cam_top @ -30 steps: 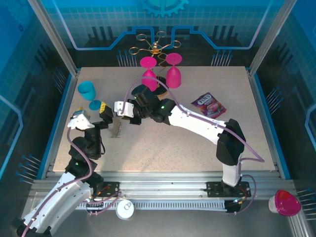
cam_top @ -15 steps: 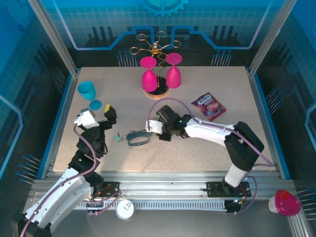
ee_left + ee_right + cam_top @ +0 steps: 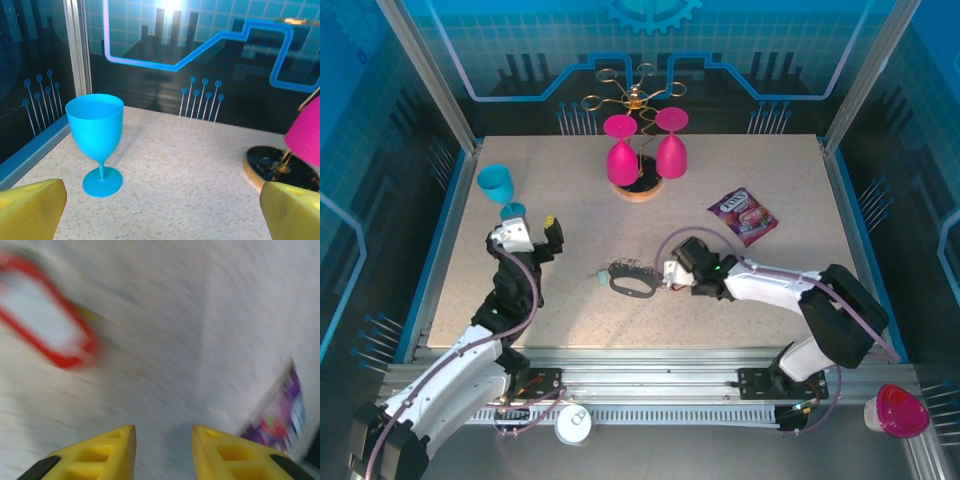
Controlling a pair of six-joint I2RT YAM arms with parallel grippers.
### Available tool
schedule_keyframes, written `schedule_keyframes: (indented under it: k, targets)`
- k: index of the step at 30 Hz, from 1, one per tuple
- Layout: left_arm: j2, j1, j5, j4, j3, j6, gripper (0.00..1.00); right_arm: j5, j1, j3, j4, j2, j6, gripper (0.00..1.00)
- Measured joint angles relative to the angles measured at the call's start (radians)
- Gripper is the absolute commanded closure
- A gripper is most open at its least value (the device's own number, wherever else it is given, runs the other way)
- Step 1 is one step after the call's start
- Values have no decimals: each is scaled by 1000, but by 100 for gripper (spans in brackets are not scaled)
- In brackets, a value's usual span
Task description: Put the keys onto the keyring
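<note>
The blue cup (image 3: pixel 96 131) stands upright near the counter's (image 3: pixel 650 330) left edge, with nothing in it. Two pink cups (image 3: pixel 622 160) sit upside down at the back. The left tool (image 3: pixel 160 215) is wide open and holds nothing. The right tool (image 3: pixel 163 432) is open a little, with nothing in it, just beside the keyring (image 3: pixel 633 284), which lies flat mid-counter. There is open room in front.

The table (image 3: pixel 770 170) looks speckled and matt, the goblet (image 3: pixel 95 125) smooth glossy plastic, the packet (image 3: pixel 742 214) shiny, and the keyring (image 3: pixel 636 287) dull with silvery metal rings.
</note>
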Motion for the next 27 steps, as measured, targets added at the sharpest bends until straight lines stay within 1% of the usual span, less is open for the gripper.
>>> schedule_keyframes:
  k: [2,3,5,7,8,10,12,14,16,19,20,22,25,26,27]
  targets:
    - [42,21,16,12,0,27,1,36,-59,0,14,-45,53,62]
    - [71,35,31,20,0,43,1,37,-86,0,30,-76,103,60]
    - [132,66,66,38,0,60,1,-13,-139,-20,98,-147,216,54]
    - [210,111,118,77,-4,72,1,-109,-235,-99,243,-248,363,51]
    - [239,129,141,96,-9,74,1,-148,-280,-142,313,-280,410,49]
    - [319,183,195,159,-28,75,1,-215,-393,-267,506,-322,515,49]
    - [399,230,238,233,-53,74,1,-278,-459,-367,664,-294,566,49]
    - [486,263,274,325,-79,75,1,-334,-500,-435,807,-219,595,47]
    - [586,283,312,447,-109,79,1,-385,-538,-459,922,-126,626,49]
    - [714,301,389,596,-132,89,1,-462,-594,-460,1127,30,667,47]
    - [761,305,418,658,-133,96,0,-483,-603,-460,1151,52,678,47]
    - [860,307,460,773,-134,113,1,-524,-618,-460,1173,52,694,43]
    - [880,305,462,790,-132,119,1,-546,-628,-438,1204,52,720,36]
    - [880,305,449,789,-119,119,1,-540,-630,-420,1194,52,735,30]
    - [879,305,441,780,-101,119,1,-532,-632,-403,1186,52,748,27]
